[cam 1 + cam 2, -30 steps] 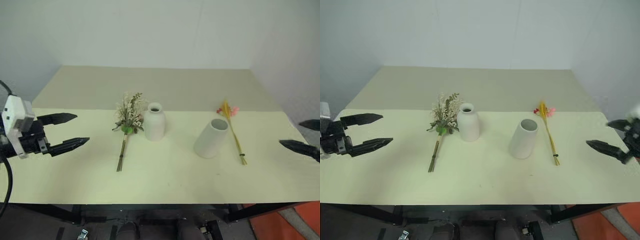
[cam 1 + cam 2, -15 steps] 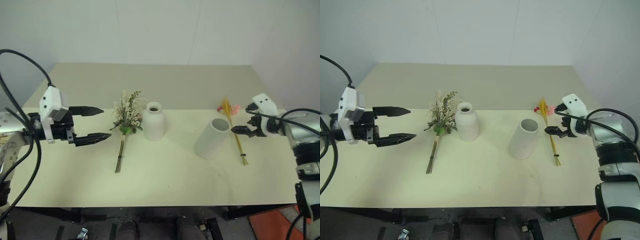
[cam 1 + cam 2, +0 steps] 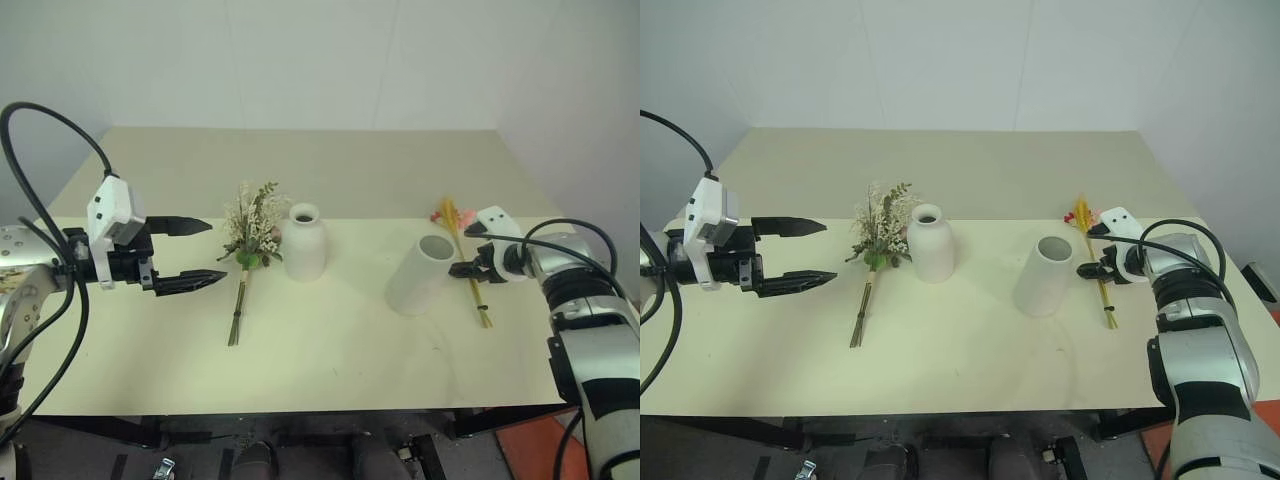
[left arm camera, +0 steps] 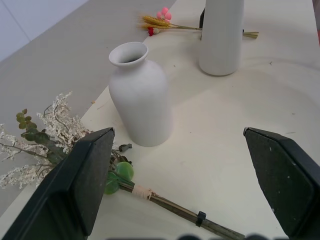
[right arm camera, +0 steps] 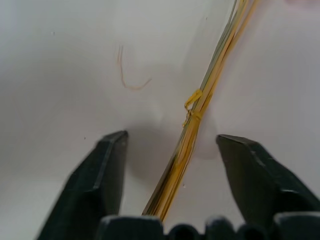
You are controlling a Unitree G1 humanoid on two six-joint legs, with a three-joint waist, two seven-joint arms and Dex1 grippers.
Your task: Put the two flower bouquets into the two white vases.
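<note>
The bushy bouquet (image 3: 252, 232) lies on the table, stems toward me, just left of the bottle-shaped white vase (image 3: 305, 243). My left gripper (image 3: 216, 252) hovers wide open a short way left of that bunch and touches nothing. The cylinder vase (image 3: 420, 275) stands to the right. Just right of it lies the slim yellow bouquet (image 3: 452, 216), with its pink-red blossoms at the far end. My right gripper (image 5: 172, 137) is down at its stem (image 5: 200, 105). One finger stands on each side of the stem, and a gap shows on both sides.
The pale yellow table (image 3: 330, 370) has bare room in front of the vases. A duller beige surface (image 3: 300, 160) runs behind it to the white wall. A loose curl of straw (image 5: 131, 75) lies by the slim stems.
My right arm came in from the right edge and dropped to the slim bouquet's stem, and its jaws narrowed around the stem. My left gripper moved slightly right toward the bushy bunch.
</note>
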